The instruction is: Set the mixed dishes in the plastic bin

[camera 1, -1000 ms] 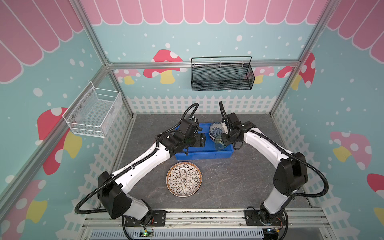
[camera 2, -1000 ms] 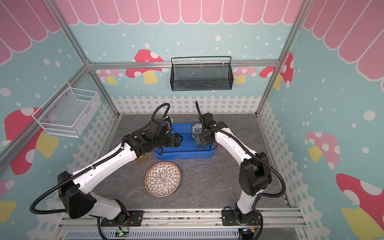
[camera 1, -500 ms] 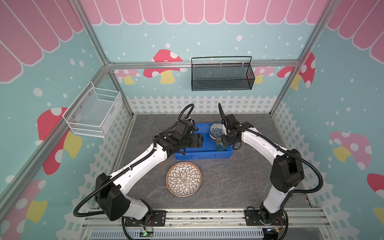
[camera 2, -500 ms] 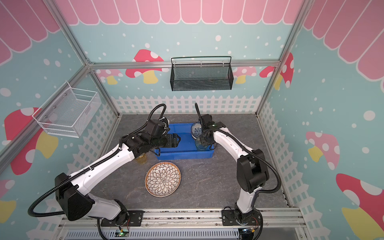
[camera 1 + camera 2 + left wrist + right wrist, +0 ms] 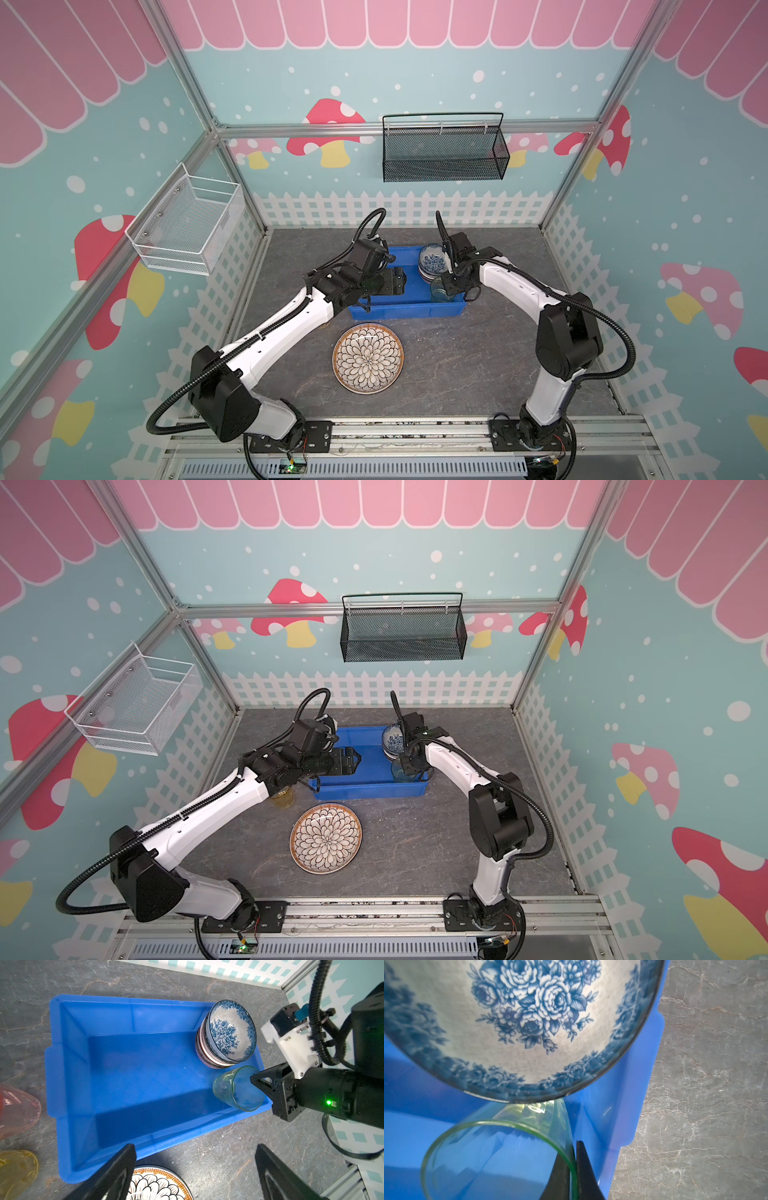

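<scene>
Held: translucent green cup (image 5: 439, 289), tilted, lower-right corner of shallow bright blue plastic bin (image 5: 407, 310), rim pinched by clenched right hand (image 5: 574, 1159). Free: left hand (image 5: 400, 280), released, empty, over bin. Pending: brown-rimmed petal-pattern plate (image 5: 368, 358), on desk (image 5: 478, 353), below left hand in frame.

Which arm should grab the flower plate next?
Probably left. The left fingers are open and empty over the blue bin, close to the flower plate. The right fingers are busy, shut on the green cup inside the bin.
</scene>
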Controlling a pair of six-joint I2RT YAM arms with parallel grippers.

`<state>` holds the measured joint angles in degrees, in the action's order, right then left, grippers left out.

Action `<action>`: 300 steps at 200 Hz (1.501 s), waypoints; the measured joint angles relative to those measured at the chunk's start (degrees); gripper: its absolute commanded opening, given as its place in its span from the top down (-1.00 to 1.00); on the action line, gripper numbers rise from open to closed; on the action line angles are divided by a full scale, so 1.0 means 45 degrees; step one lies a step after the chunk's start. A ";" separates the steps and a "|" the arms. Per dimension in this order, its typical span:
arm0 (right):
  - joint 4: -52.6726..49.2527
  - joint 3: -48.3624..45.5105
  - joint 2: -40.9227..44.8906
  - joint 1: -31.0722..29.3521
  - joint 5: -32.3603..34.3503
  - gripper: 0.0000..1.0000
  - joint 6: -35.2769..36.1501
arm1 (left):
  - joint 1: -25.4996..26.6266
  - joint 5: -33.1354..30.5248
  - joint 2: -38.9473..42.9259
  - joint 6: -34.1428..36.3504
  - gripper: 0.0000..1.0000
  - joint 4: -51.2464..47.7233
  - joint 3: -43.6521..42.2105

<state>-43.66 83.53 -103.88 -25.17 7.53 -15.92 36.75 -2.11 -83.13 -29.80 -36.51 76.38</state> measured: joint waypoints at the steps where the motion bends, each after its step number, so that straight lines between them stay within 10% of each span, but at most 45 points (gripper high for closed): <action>1: 0.0010 -0.0005 0.0000 0.0000 -0.0005 0.91 0.0000 | 0.0000 -0.0005 0.0000 0.0000 -0.81 0.0000 0.0000; 189: 0.0053 -0.0233 0.0180 0.0024 -0.0189 0.22 0.0102 | -0.0792 0.0491 0.0141 -0.0452 -0.92 0.0010 -0.0296; 237: -0.0282 -0.0209 0.1637 0.0024 -0.0068 -0.45 0.0049 | -0.2351 0.0306 0.1457 -0.1127 -0.98 -0.0937 -0.0845; 251: -0.0316 -0.0209 0.2161 0.0024 -0.0073 -0.99 -0.0058 | -0.2764 0.0044 0.2161 -0.1311 -0.98 -0.1321 -0.1156; 300: 0.0189 -0.0627 0.3832 0.0189 -0.0971 -0.96 -0.0039 | -0.4838 -0.1549 0.4634 -0.1841 -0.98 -0.3449 -0.2327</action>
<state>-42.81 80.71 -86.63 -24.32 3.16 -16.10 14.98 -9.08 -62.28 -38.09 -52.03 65.91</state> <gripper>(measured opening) 0.981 0.990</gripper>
